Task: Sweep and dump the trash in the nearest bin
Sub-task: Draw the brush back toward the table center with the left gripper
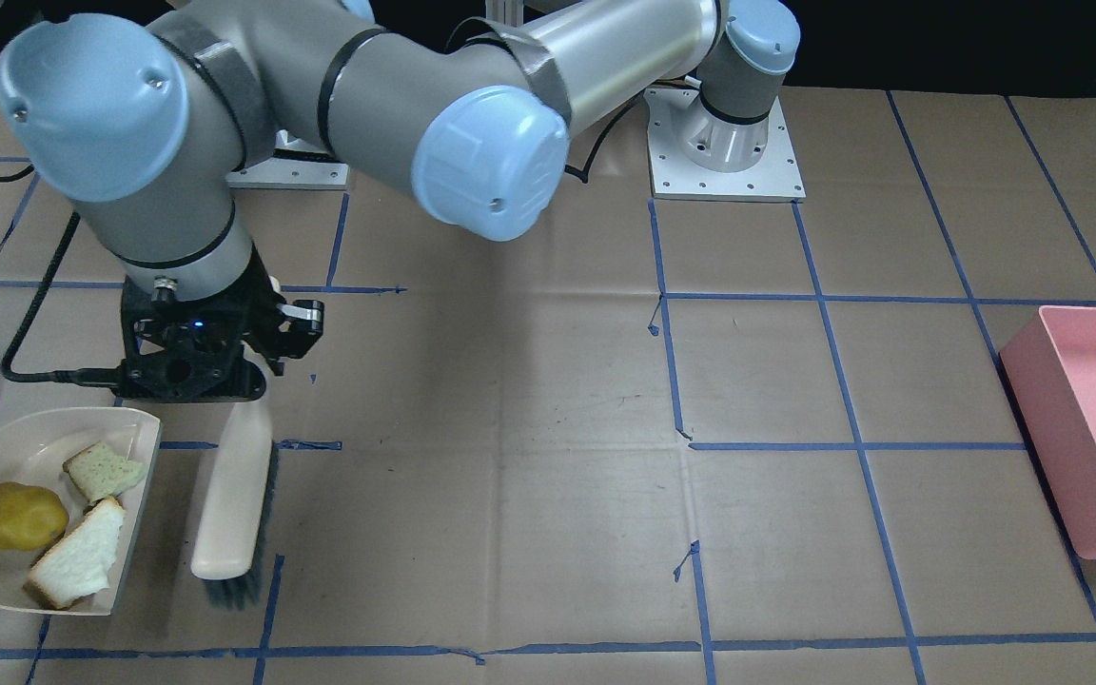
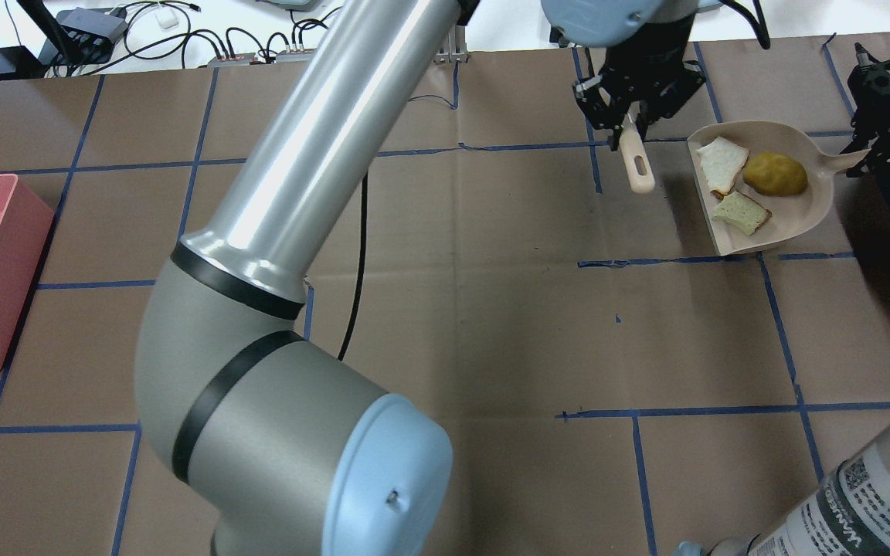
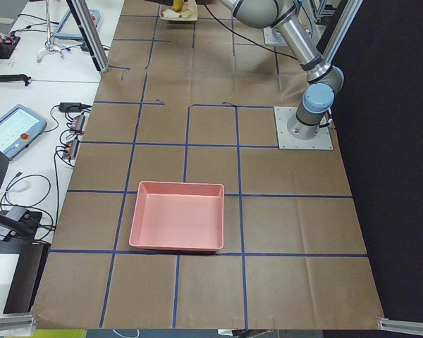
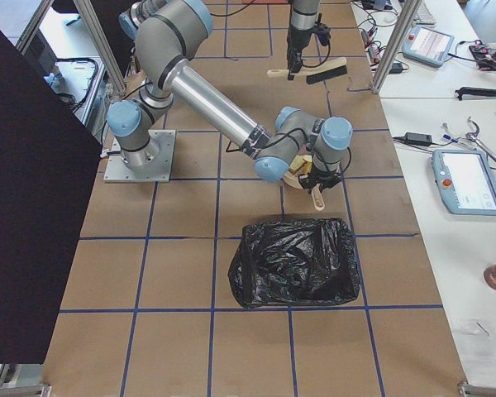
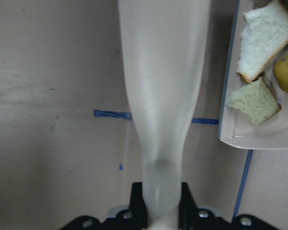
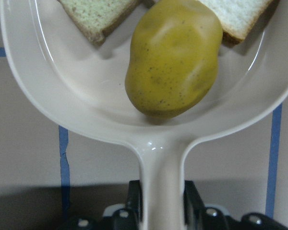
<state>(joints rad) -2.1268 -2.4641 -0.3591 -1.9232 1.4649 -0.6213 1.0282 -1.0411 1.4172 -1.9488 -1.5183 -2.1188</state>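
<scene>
— Brown paper with a blue tape grid covers the tabletop (image 1: pixel 529 400). Where is the trash?

— All of it is in the cream dustpan (image 1: pixel 29 452), on the robot's right half of the tabletop, toward the operators' edge. A yellow-brown potato-like lump (image 1: pixel 20 516) sits at the handle end. A smaller bread piece (image 1: pixel 103 469) and a larger bread piece (image 1: pixel 80 558) lie by the open mouth.

— And the grippers?

— The right gripper (image 6: pixel 162 199) is clamped on the dustpan's handle. The left gripper (image 5: pixel 162 203), reaching across, is clamped on the handle of a cream brush (image 1: pixel 234 495). It lies alongside the pan's mouth, apart from it, with dark bristles showing on the side away from the pan. They do not touch the paper.

— Bins?

— A pink bin (image 1: pixel 1062 447) stands toward the tabletop's left end, well apart from the pan. A black-bagged bin (image 4: pixel 293 260) stands near the pan, toward the right end.
</scene>
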